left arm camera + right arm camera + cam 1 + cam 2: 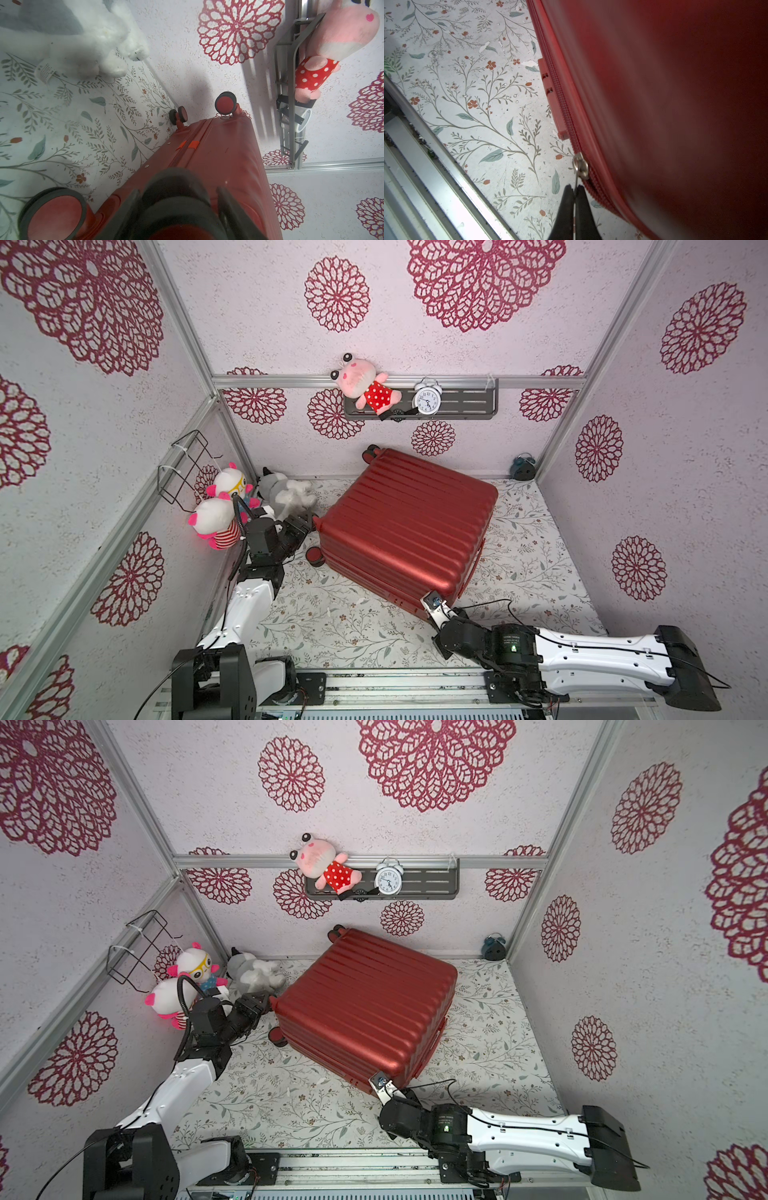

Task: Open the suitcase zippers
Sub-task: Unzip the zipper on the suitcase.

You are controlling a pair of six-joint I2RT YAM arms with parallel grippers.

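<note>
Hidden: I can't see inside the suitcase [407, 522]; it lies shut. In both top views the right jaws' tips are lost against its near corner.
Blurred: in the left wrist view the left jaws and the wheel [176, 187] between them are out of focus. They stand either side of it, but I can't tell whether they pinch it.
Right jaws: closed on the thin metal tab of the pull [580, 166], clear in the right wrist view.
Zipper [562, 97]: fine-toothed dark red track along the side seam. I can't make out whether it is parted past the pull.
Suitcase: glossy red hard shell with a ribbed face and rounded corners, flat on the middle of the worktop [332, 626], its wheels at the end towards the left arm.
Worktop: matte leaf-and-flower print, flecked with pale chips.
Shelf [478, 406]: slotted grey metal on the back wall, holding a pink plush [361, 381] and a white twin-bell clock [427, 400].
</note>
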